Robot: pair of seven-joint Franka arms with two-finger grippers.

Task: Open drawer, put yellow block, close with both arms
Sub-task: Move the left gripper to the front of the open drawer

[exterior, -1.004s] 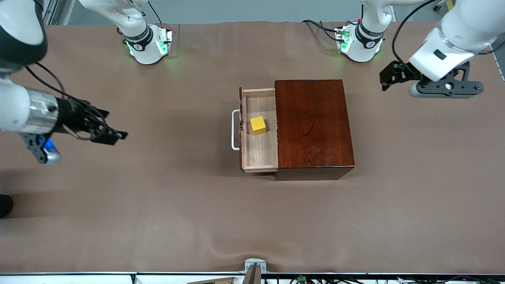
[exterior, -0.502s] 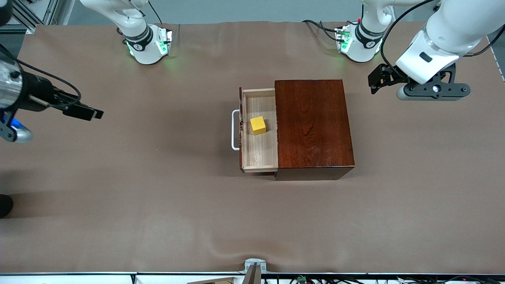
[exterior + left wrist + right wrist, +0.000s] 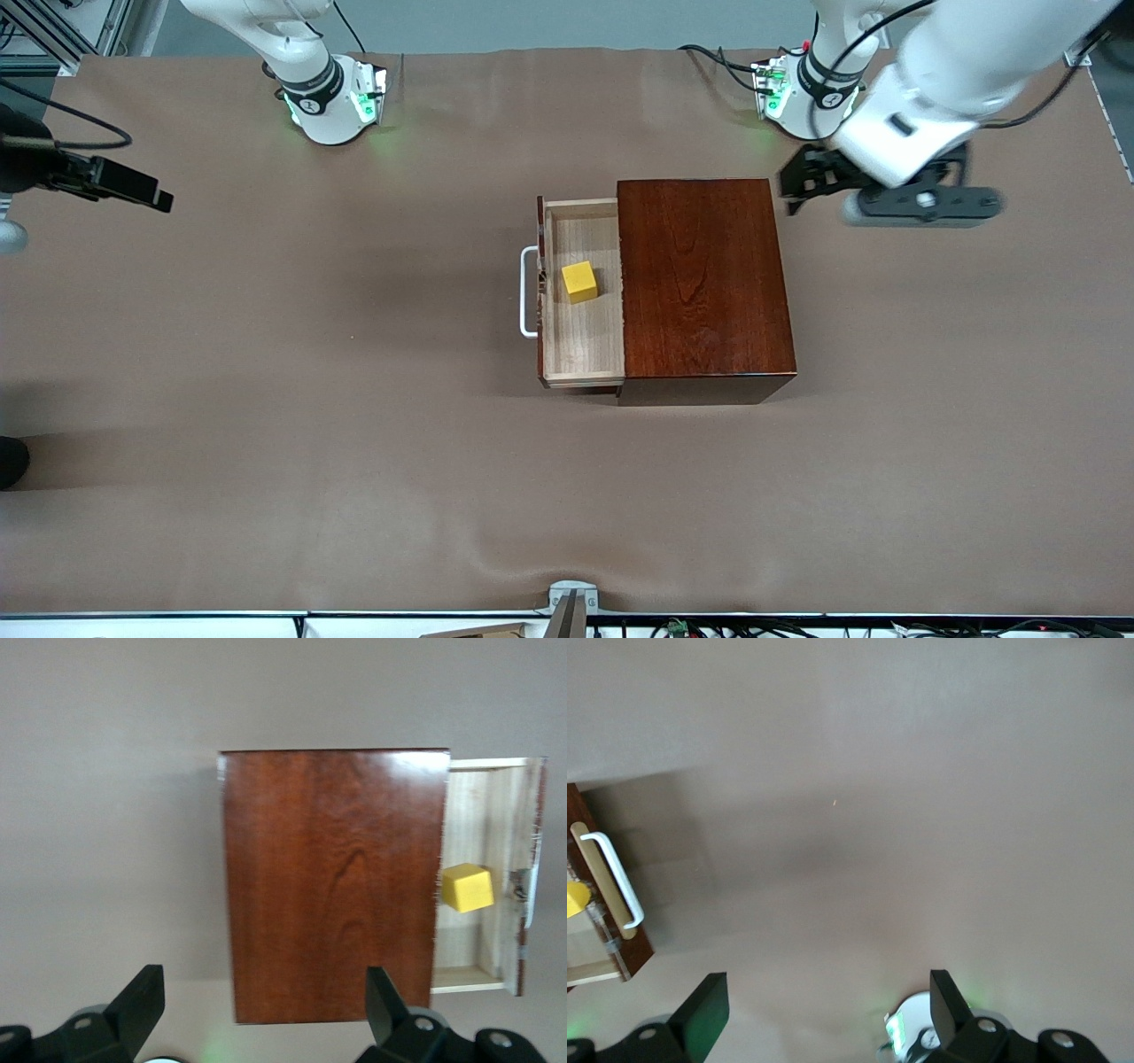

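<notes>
Glossy mahogany box (image 3: 704, 283), pale-wood drawer (image 3: 582, 341) pulled open at its 9 o'clock, bright yellow block (image 3: 579, 282) inside on tray floor, white U handle (image 3: 526, 292), left gripper (image 3: 800, 182) over box's corner, fingers apart, right gripper (image 3: 133, 186) over bare brown table (image 3: 310, 399), fingers apart

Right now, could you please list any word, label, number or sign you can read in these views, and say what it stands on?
None can be read.
A small dark round mark sits on each arm's base collar, right arm and left arm; both are too small to read.
The drawer, yellow block and dark wooden box show no text.
</notes>
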